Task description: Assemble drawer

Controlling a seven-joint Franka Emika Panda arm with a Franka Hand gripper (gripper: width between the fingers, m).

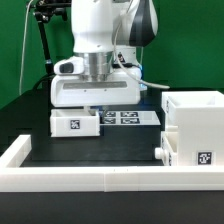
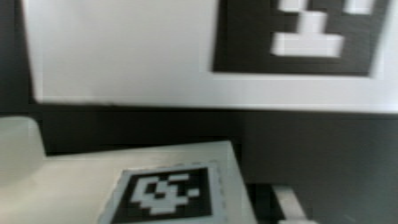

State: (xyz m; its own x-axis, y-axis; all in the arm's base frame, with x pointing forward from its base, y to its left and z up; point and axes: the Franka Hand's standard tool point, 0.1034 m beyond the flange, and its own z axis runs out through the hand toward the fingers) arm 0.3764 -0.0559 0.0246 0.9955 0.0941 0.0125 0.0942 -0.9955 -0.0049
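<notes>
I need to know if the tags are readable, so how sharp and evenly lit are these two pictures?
Exterior view: evenly lit and fairly sharp, the tag on the small white box distinct, no glare. Wrist view: close and blurred, the tags on that box and on the thin white marker board soft-edged, though high in contrast.

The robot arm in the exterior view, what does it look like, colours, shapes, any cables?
The arm has glossy white rounded shells with a dark grey joint section, then a ribbed silver wrist collar. The gripper has a wide, boxy white body. A thin white cable loops beside the wrist.
</notes>
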